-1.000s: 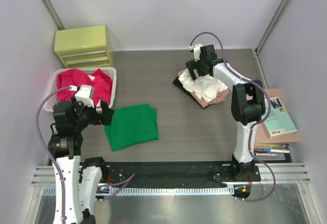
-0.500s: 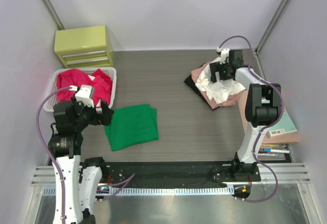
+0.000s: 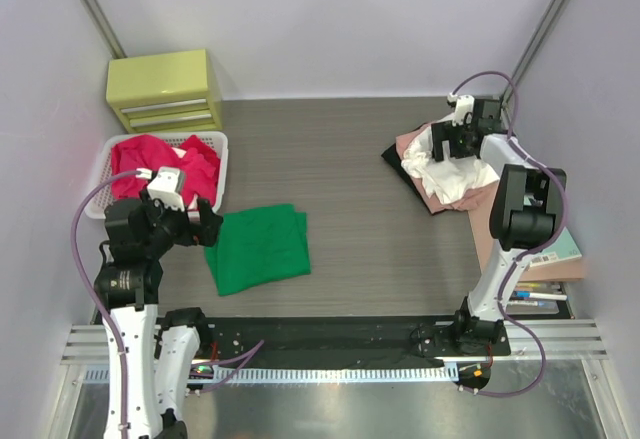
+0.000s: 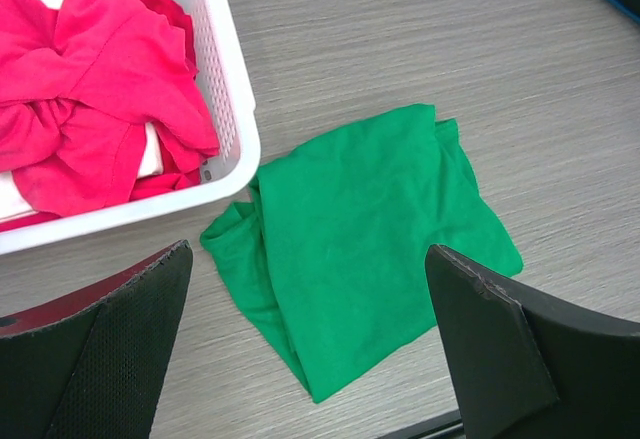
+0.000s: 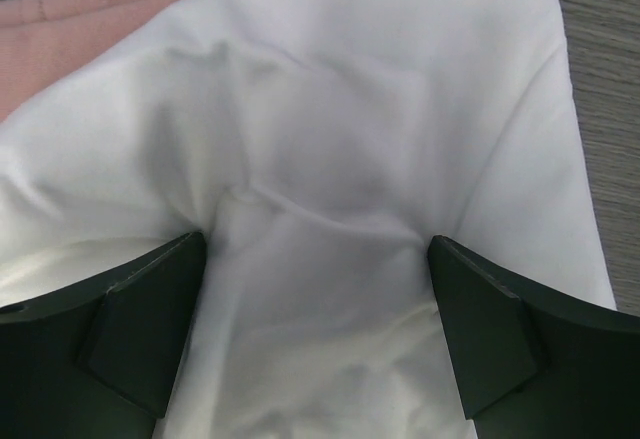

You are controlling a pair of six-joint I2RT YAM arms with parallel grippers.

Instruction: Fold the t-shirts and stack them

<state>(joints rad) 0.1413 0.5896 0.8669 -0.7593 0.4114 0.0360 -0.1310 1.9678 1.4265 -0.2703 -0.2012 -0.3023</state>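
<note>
Right gripper point(image 3: 455, 141) pushed the t-shirt pile point(image 3: 450, 174) far right. It and left gripper point(image 4: 310, 344) gape wide, holding nothing. Push slowly, keep shirts flat.

You've got soft matt cloth everywhere: the green t-shirt point(image 4: 360, 249), the creased white t-shirt point(image 5: 380, 159). Your basket point(image 4: 232, 109) is smooth white plastic, and the desk point(image 4: 450, 49) looks like matt grey woodgrain.

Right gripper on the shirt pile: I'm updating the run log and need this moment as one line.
left gripper: open, facing green shirt | right gripper: open, down on white shirt | pink shirt: under white
</note>
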